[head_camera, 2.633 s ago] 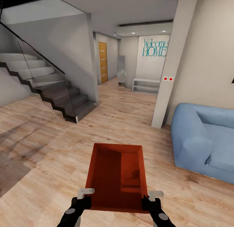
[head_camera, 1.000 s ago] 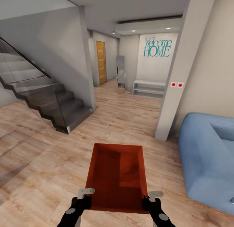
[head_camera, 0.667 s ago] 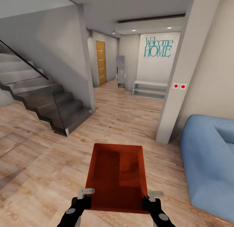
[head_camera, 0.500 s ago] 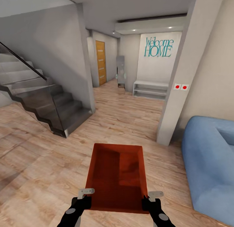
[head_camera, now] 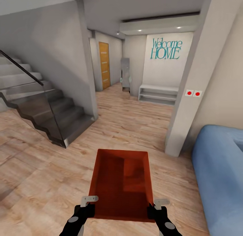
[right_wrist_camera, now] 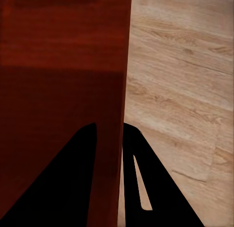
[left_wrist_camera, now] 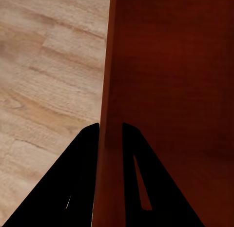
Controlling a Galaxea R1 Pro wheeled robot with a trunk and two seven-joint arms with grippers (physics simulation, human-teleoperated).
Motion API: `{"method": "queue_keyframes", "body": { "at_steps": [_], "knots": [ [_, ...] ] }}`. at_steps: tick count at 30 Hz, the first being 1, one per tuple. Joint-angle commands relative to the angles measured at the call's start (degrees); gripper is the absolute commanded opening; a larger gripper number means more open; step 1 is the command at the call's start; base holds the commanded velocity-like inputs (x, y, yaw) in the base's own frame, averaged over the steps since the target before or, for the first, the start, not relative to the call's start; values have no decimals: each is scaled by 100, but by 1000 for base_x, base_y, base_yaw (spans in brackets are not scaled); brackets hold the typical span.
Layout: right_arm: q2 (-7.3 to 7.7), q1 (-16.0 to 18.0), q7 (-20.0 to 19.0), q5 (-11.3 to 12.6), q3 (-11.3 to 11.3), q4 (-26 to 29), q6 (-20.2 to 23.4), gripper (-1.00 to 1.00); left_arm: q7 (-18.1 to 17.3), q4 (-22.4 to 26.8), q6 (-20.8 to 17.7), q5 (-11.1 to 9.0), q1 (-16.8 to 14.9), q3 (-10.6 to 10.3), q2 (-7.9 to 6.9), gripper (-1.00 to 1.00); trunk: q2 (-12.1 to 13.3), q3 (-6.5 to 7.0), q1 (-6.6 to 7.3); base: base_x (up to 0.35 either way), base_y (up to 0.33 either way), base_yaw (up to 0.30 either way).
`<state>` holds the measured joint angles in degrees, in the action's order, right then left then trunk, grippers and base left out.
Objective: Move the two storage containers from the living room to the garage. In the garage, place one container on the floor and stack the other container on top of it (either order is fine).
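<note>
1. The left end effector clamps the near-left wall of the storage container; in the left wrist view its two black wedge-shaped fingers sit on either side of the thin rust-red wall, one inside and one outside, pressed against it.
2. The right end effector grips the near-right wall of the container in the same way; in the right wrist view one dark finger lies outside the wall and the other inside, closed on it.
3. The container is a rectangular open-top bin, matte rust-red, with shallow, slightly flared walls and a plain flat bottom partly in shadow. It is held level between both end effectors, above the floor of light wood planks with visible grain.
4. Right of the container lies a blue sofa, soft and rounded, cut off by the picture's edge.
5. Beyond the container and to its right stands a plain pale square pillar carrying a small white plate with two round red buttons.
6. Beyond the container and to its left rises a staircase of dark grey steps with a smooth glass balustrade and a black handrail.
7. Far beyond the container, a low white shelf bench stands against a white wall bearing teal lettering, "Welcome HOME".
8. Left of that bench stands a tall narrow grey unit, and further left an orange wooden door with horizontal bands.
</note>
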<state>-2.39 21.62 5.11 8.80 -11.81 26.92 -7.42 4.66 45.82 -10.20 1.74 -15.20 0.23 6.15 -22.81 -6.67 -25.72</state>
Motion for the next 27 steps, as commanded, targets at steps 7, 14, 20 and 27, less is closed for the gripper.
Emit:
{"method": "queue_keyframes", "body": {
  "at_steps": [7,14,20,27],
  "knots": [
    [1,9,51,34,4,12,-32,-100,-35,-3,-193,-39,-1,-163,308,-100,-11,-11,-6,331,0,0],
    [1,9,51,34,4,13,-31,-100,-35,-3,-193,-42,-1,-163,308,-100,-11,-11,-6,331,0,0],
    [1,9,51,34,4,14,-31,-100,-31,-3,-186,-34,-1,-163,311,-100,-11,-11,-6,331,0,0],
    [1,9,51,34,8,15,-31,-100,-35,-3,-185,-59,-1,-163,310,-100,-11,-11,-6,331,0,0]
  ]
}}
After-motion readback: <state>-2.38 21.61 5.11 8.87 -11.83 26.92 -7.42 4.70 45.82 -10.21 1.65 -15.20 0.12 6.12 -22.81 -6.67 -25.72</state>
